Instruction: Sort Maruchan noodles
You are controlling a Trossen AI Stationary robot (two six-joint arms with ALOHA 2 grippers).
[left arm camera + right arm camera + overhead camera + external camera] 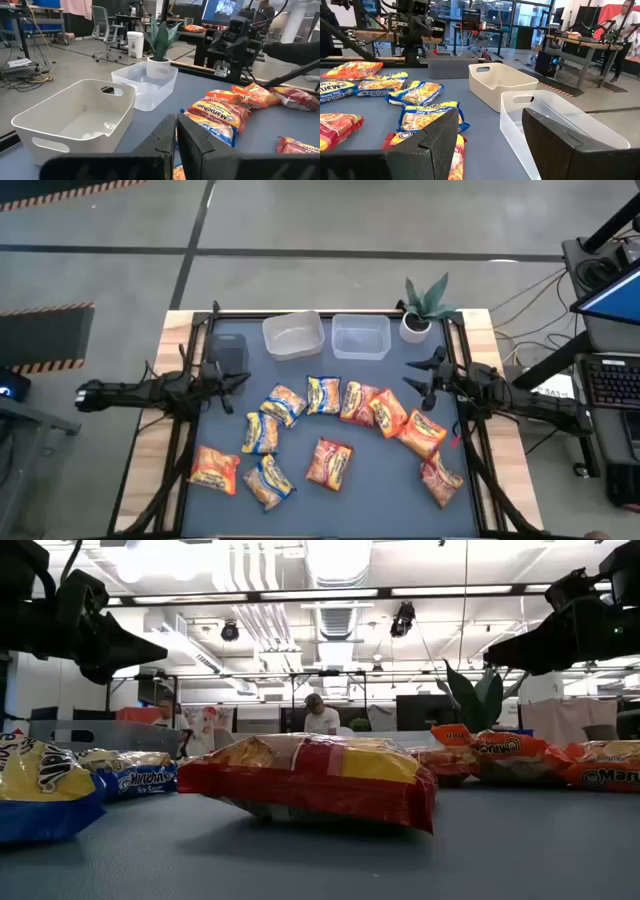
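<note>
We hold our left gripper (243, 380) shut and empty above the mat's left side, waiting. The Maruchan noodles (330, 463) lie flat in a loose arc across the mat, long axes fanning in different directions, none sorted yet into the two tubs (293, 335). Our right gripper (413, 376) hovers part-open and empty near the right-hand packets, likely to pick first.

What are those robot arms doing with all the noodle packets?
Nothing is being held yet. The noodle packets lie scattered on the table, and the white tub and clear tub at the back are empty. The left gripper hangs shut above the left side, and the right gripper hangs open above the right side, near the plant. Sorting hasn't started.
</note>
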